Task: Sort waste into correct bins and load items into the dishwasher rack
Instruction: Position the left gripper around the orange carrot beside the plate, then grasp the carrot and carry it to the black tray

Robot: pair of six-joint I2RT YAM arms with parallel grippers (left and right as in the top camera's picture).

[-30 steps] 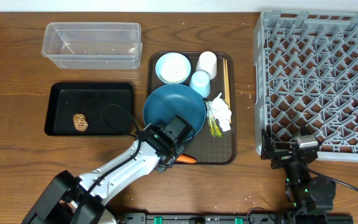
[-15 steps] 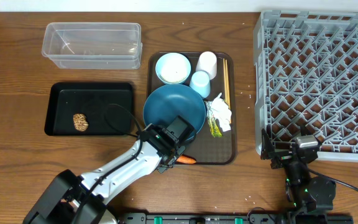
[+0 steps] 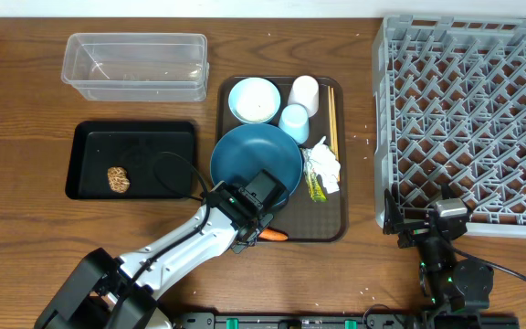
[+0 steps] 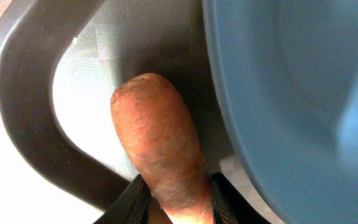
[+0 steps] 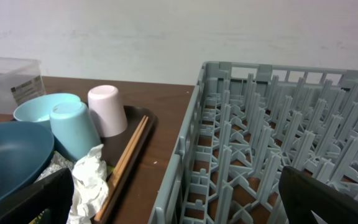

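My left gripper (image 4: 178, 202) is shut on the thick end of the orange carrot (image 4: 157, 149), one finger pressed against each side. The carrot (image 3: 274, 235) lies on the brown serving tray (image 3: 331, 224) just below the large dark blue dish (image 3: 256, 157). My right gripper (image 5: 179, 199) stands open beside the front left corner of the grey dishwasher rack (image 3: 468, 119), with nothing between its fingers. The small brown food lump (image 3: 118, 179) lies in the black tray (image 3: 140, 146). The clear tub (image 3: 135, 66) sits behind it.
On the serving tray are a small light blue bowl (image 3: 254, 100), a white cup (image 3: 305, 92), a light blue cup (image 3: 294, 122), wooden chopsticks (image 3: 331, 114), crumpled white paper (image 3: 322, 164) and a yellow-green wrapper (image 3: 316, 187). The dish's rim (image 4: 291, 93) runs close along the carrot's right side.
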